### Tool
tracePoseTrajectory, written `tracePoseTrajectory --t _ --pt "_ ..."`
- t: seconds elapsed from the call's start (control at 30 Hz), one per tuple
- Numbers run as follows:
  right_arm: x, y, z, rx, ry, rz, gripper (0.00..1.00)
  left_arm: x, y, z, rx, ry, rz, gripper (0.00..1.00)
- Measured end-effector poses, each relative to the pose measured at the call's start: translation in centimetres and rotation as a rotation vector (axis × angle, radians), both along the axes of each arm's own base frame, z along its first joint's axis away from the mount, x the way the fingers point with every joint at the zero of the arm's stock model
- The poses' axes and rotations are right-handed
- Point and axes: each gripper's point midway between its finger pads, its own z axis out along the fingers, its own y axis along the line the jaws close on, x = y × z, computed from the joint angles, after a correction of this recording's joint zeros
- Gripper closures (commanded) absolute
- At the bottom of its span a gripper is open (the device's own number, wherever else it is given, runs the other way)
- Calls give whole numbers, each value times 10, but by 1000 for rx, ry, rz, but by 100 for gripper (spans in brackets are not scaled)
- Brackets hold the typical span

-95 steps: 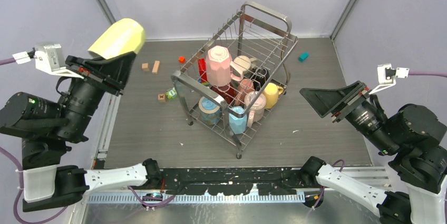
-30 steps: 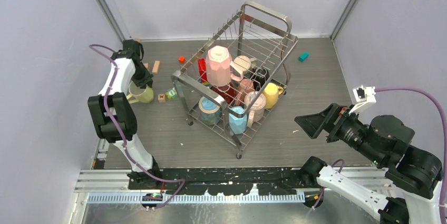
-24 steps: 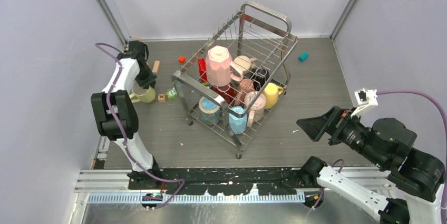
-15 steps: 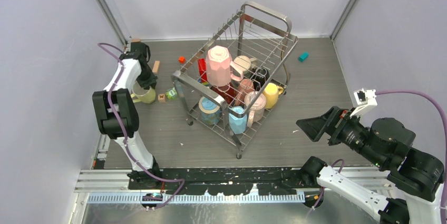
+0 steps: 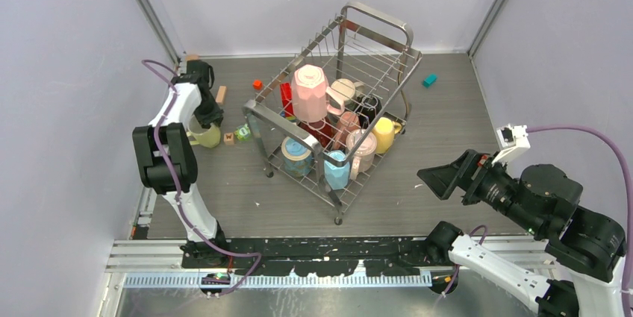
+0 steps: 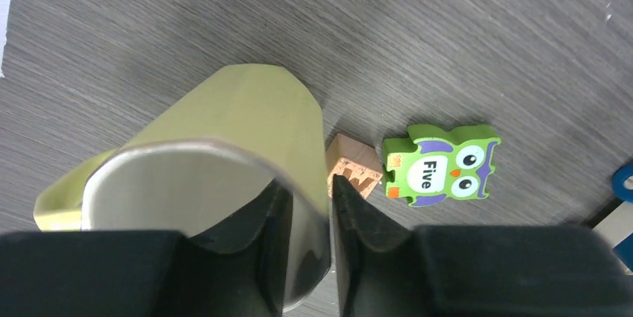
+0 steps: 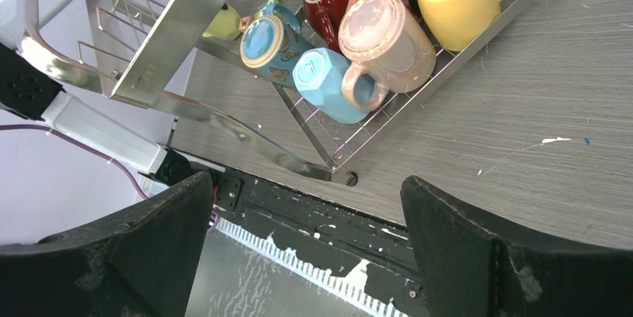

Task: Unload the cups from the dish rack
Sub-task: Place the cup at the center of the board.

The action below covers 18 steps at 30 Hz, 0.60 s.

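The dish rack [image 5: 377, 16], a tall silver wire basket, stands mid-table with several cups in it: a tall pink one [image 5: 310, 93], a yellow one [image 5: 384, 135], a light blue one [image 5: 336, 171], and a blue-and-tan one [image 5: 296, 157]. A yellow-green cup [image 5: 203, 136] stands on the table left of the rack. My left gripper [image 5: 207, 118] is opening around its rim wall [image 6: 254, 108], one finger inside, one outside. My right gripper [image 5: 438, 177] hovers open and empty right of the rack. From the right wrist, the rack [image 7: 179, 30] and its cups lie beyond the gripper [image 7: 304, 181].
Small toy blocks lie around the yellow-green cup: a green owl block [image 6: 440, 164], a wooden letter block [image 6: 354, 169] right by my outer finger, wooden pieces [image 5: 220, 95] and an orange block [image 5: 257, 84]. A teal block [image 5: 429, 80] lies at the back right. Walls close in on both sides.
The left arm has lowered the yellow-green cup from high at the left onto the table and hardly shifts over the last second. The right gripper has swung lower.
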Motion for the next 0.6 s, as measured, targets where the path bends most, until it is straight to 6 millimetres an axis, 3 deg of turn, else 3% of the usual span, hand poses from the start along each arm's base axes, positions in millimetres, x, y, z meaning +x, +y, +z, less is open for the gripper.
tracePoseTrajectory --t 0.27,0.43,0.6 --pt "0 0 -7 -26 27 3 0 10 3 16 15 -37 -5 50" --pt "-2 -2 -10 -41 37 4 0 21 2 47 22 -111 -9 41" --pt "-3 -3 -9 -42 38 3 0 23 -3 90 29 -209 -19 29"
